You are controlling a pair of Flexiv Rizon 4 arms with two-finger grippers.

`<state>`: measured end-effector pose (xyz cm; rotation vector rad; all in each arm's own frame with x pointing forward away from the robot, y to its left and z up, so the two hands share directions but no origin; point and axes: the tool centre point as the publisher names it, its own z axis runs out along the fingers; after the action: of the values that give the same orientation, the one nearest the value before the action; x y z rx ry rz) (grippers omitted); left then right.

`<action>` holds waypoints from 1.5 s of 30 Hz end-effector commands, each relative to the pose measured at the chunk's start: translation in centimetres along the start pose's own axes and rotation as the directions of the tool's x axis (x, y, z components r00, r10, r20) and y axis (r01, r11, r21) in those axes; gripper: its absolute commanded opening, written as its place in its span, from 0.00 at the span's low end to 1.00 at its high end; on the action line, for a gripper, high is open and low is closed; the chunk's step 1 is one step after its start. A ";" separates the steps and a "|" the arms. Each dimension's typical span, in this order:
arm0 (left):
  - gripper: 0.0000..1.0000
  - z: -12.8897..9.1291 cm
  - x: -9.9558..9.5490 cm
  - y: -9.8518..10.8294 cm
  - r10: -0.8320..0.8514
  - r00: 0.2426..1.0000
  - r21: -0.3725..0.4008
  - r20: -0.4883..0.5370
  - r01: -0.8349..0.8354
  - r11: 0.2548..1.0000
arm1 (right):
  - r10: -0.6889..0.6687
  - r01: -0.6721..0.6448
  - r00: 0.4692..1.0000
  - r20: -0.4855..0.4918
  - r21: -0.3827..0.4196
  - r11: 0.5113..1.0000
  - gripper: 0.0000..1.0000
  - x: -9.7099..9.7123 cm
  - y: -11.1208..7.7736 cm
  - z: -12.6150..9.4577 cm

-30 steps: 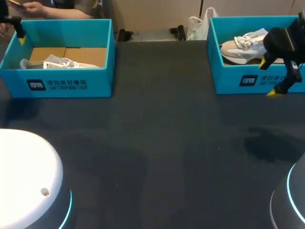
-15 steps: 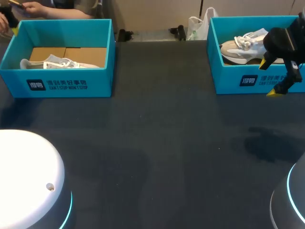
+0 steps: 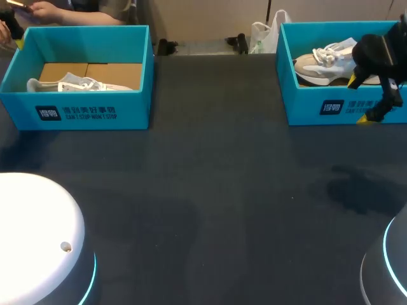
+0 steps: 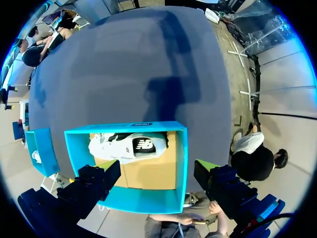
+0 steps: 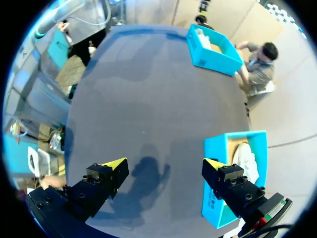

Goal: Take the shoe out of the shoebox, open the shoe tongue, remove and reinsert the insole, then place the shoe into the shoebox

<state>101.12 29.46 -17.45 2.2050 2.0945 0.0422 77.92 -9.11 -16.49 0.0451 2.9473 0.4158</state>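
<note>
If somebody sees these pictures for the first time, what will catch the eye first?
Two bright turquoise boxes stand at the far corners of the dark table: the left shoebox with a white shoe inside, and the right shoebox with a beige shoe inside. The right end effector hangs open at the right shoebox's front wall. The left end effector hangs open above the left shoebox.
</note>
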 end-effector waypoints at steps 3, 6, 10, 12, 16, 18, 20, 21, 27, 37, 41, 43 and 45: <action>1.00 0.0 0.0 0.0 0.001 1.000 -0.001 -0.002 -0.001 1.000 | 0.122 -0.122 0.993 -0.002 -0.027 0.992 1.00 -4.6 -2.0 1.2; 1.00 0.0 0.0 0.0 0.001 1.000 -0.001 -0.002 -0.001 1.000 | 0.212 -0.211 0.977 0.024 -0.045 0.977 1.00 -6.5 -3.3 1.0; 1.00 0.0 0.0 0.0 0.001 1.000 -0.001 -0.002 -0.001 1.000 | 0.355 -0.353 0.933 0.057 -0.050 0.934 1.00 -8.7 -4.7 0.7; 1.00 0.0 0.0 0.0 0.001 1.000 -0.001 -0.002 -0.001 1.000 | 0.427 -0.422 0.899 0.097 -0.066 0.904 1.00 -9.8 -5.4 0.5; 1.00 0.0 0.0 0.0 0.001 1.000 -0.001 -0.002 -0.001 1.000 | 0.539 -0.533 0.829 0.151 -0.085 0.842 1.00 -12.4 -6.3 0.5; 1.00 0.0 0.0 0.0 0.001 1.000 -0.001 -0.002 -0.001 1.000 | 0.577 -0.577 0.799 0.172 -0.056 0.815 1.00 -13.9 -6.5 0.5; 1.00 0.0 0.0 0.0 0.001 1.000 -0.001 -0.002 -0.001 1.000 | 0.601 -0.606 0.777 0.188 -0.036 0.795 1.00 -15.3 -6.6 0.4; 1.00 0.0 0.0 0.0 0.001 1.000 -0.001 -0.002 -0.001 1.000 | 0.619 -0.626 0.762 0.189 -0.024 0.779 1.00 -15.9 -6.7 0.4; 1.00 0.0 0.0 0.0 0.001 1.000 -0.001 -0.002 -0.001 1.000 | 0.691 -0.710 0.677 0.253 -0.024 0.704 1.00 -18.9 -8.3 -0.1; 1.00 0.0 0.0 0.0 0.001 1.000 -0.001 -0.002 -0.001 1.000 | 0.691 -0.710 0.677 0.253 -0.024 0.704 1.00 -18.9 -8.3 -0.1; 1.00 0.0 0.0 0.0 0.001 1.000 -0.001 -0.002 -0.001 1.000 | 0.691 -0.710 0.677 0.253 -0.024 0.704 1.00 -18.9 -8.3 -0.1; 1.00 0.0 0.0 0.0 0.001 1.000 -0.001 -0.002 -0.001 1.000 | 0.691 -0.710 0.677 0.253 -0.024 0.704 1.00 -18.9 -8.3 -0.1; 1.00 0.0 0.0 0.0 0.001 1.000 -0.001 -0.002 -0.001 1.000 | 0.691 -0.710 0.677 0.253 -0.024 0.704 1.00 -18.9 -8.3 -0.1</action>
<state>101.13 29.45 -17.46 2.2051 2.0945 0.0424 96.44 -18.14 -15.73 1.1862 2.5741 0.3467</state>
